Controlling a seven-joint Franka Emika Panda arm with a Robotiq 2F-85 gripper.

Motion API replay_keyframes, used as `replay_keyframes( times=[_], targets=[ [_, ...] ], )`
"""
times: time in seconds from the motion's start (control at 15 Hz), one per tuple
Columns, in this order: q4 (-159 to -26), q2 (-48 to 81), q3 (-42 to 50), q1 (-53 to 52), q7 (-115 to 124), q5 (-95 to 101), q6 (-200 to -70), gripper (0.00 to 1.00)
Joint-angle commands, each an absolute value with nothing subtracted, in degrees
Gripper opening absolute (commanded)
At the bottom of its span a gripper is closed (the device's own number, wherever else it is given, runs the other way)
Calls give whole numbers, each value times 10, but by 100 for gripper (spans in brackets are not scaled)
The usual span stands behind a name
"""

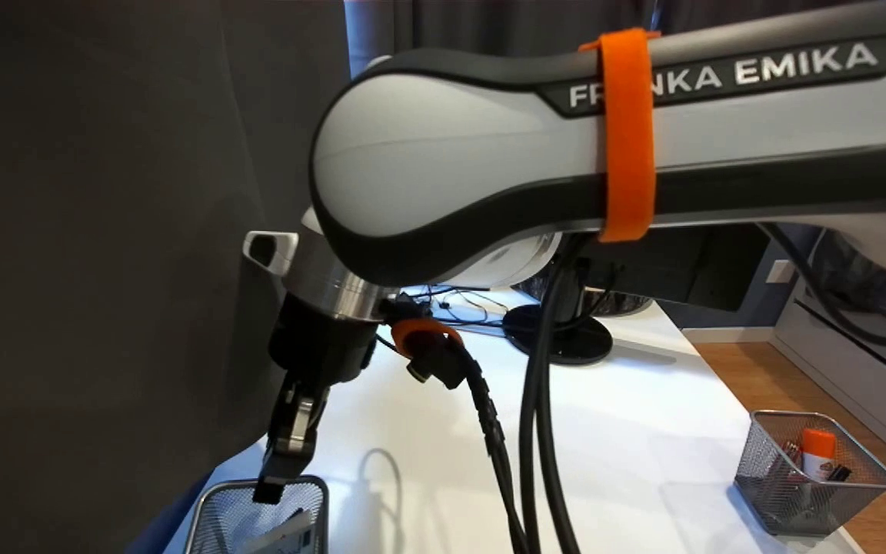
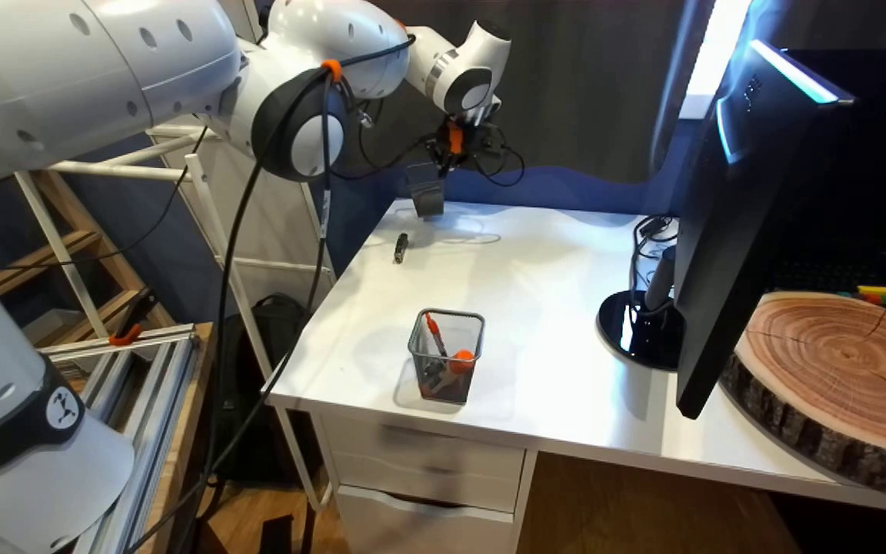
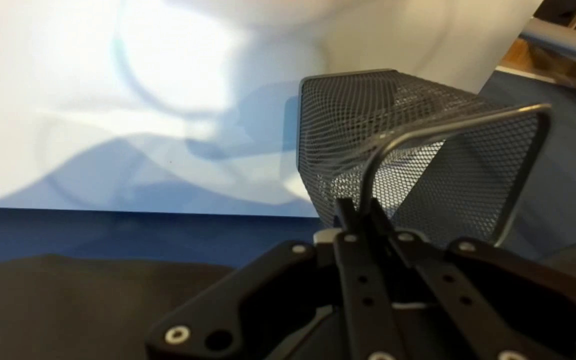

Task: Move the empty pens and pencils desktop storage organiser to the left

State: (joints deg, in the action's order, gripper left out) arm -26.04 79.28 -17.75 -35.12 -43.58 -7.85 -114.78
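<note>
A wire-mesh organiser (image 3: 388,115) is clamped by its rim in the gripper (image 3: 363,207); a second mesh holder (image 1: 835,512), orange-capped tube (image 1: 818,454) inside, is seen on the desk (image 2: 551,292), well apart from the gripper.

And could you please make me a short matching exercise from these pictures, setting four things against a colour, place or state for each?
1. Empty organiser
2. Filled organiser
3. Monitor base
4. Wood slice

A. Glossy black
B. Reddish-brown on top
C. Gripped by the tool
D. Standing on the desk with an orange-topped item inside

Pairs: 1-C; 2-D; 3-A; 4-B
</note>
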Motion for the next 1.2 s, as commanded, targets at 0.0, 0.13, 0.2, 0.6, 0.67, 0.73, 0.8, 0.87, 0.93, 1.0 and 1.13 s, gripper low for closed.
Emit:
replay_keyframes(
  times=[0.0,0.13,0.2,0.6,0.67,0.73,0.8,0.87,0.93,1.0,1.13],
  targets=[
    [-254,801,-202,-350,-422,-101,-1152,2],
    [-251,804,-210,-348,-397,-113,-1135,2],
    [-252,804,-212,-347,-379,-117,-1130,2],
    [-253,815,-209,-350,-292,-117,-1105,2],
    [-254,816,-208,-351,-286,-115,-1093,2],
    [-254,816,-206,-352,-281,-112,-1081,2],
    [-251,818,-204,-354,-276,-109,-1071,2],
    [-251,818,-202,-355,-272,-108,-1060,2],
    [-250,819,-201,-356,-269,-107,-1054,2],
    [-249,820,-199,-357,-266,-105,-1048,2],
    [-247,821,-196,-358,-254,-105,-1044,32]
  ],
)
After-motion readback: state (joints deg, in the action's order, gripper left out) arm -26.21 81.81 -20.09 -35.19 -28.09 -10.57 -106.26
